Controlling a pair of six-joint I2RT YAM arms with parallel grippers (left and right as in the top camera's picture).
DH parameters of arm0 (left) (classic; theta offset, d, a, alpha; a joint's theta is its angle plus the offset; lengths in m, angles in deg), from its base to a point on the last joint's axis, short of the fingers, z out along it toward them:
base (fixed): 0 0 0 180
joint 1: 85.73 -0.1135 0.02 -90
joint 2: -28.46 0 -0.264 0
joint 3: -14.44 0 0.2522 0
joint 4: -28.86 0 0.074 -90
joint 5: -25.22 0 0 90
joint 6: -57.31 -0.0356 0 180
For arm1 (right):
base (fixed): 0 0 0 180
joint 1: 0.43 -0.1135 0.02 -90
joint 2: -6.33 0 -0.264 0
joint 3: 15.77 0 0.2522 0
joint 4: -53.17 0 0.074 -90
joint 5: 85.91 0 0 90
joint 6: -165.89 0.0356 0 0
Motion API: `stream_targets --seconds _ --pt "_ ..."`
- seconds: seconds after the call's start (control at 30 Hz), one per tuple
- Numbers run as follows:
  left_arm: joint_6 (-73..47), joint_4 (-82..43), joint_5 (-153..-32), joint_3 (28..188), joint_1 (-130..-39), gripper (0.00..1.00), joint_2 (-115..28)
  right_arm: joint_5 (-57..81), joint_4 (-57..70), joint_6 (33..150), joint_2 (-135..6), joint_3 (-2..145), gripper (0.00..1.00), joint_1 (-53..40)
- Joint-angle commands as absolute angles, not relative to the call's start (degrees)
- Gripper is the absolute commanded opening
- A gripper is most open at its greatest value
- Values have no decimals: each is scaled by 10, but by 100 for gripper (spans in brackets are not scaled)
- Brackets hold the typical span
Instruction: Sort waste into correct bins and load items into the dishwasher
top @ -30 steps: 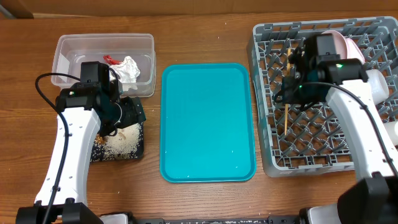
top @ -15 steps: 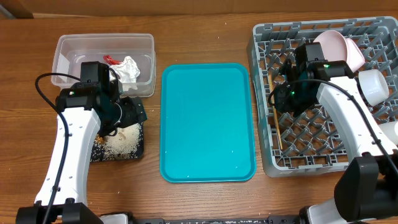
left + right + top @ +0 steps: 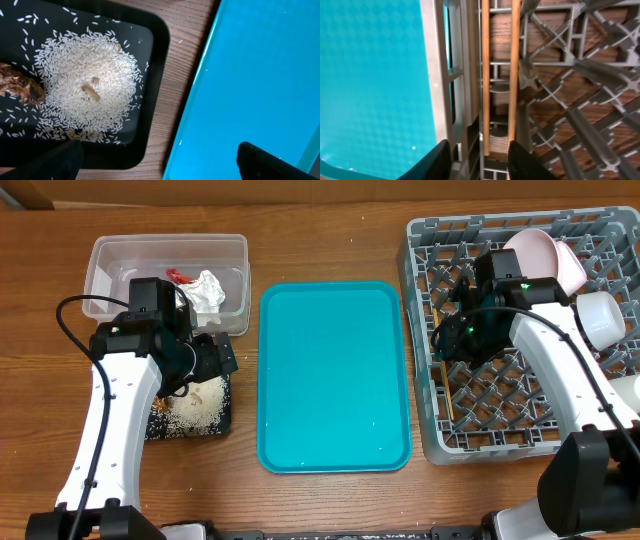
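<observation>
The clear tub [image 3: 110,258] holds the crumpled napkin [image 3: 208,288] and the red wrapper [image 3: 180,276]. The black tray [image 3: 155,60] holds the rice pile [image 3: 87,85] and the brown lump [image 3: 20,87]. My left gripper [image 3: 160,165] is open and empty above the black tray's right edge; it also shows overhead [image 3: 220,360]. The chopsticks [image 3: 485,75] lie side by side in the grey dish rack [image 3: 520,435] along its left edge. My right gripper [image 3: 480,162] is open, with its fingers either side of their near ends. The pink plate [image 3: 545,255] and a white cup [image 3: 603,315] stand in the rack.
The teal tray [image 3: 334,376] lies between the black tray and the rack, bare except for a few specks. A white bowl [image 3: 628,395] shows at the rack's right edge. Wooden table lies all around.
My right gripper moved left and down to the rack's left edge. The chopsticks went from level in its grip to lying flat in the rack. The left arm barely moved.
</observation>
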State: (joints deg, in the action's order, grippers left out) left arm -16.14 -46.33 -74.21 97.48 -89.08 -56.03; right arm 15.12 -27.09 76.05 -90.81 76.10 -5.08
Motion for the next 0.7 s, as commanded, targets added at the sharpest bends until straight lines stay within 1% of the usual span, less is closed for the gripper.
stream_targets --seconds 0.0,0.03,0.07,0.37,0.53,0.67 --pt "-164 -461 -743 980 -887 100 -563 197 -269 774 -878 765 56 -32" --pt "-164 -461 -743 980 -887 100 -563 203 -269 774 -868 765 77 -27" --pt "-164 -461 -743 980 -887 100 -563 203 -269 774 -857 765 100 -22" --pt "-164 -461 -743 980 -887 100 -563 182 -258 774 -707 737 100 -8" --pt "-164 -461 -743 980 -887 100 -563 173 -212 776 -581 651 100 -8" --pt "-164 -461 -743 980 -887 100 -563 173 -213 822 -488 592 100 -8"
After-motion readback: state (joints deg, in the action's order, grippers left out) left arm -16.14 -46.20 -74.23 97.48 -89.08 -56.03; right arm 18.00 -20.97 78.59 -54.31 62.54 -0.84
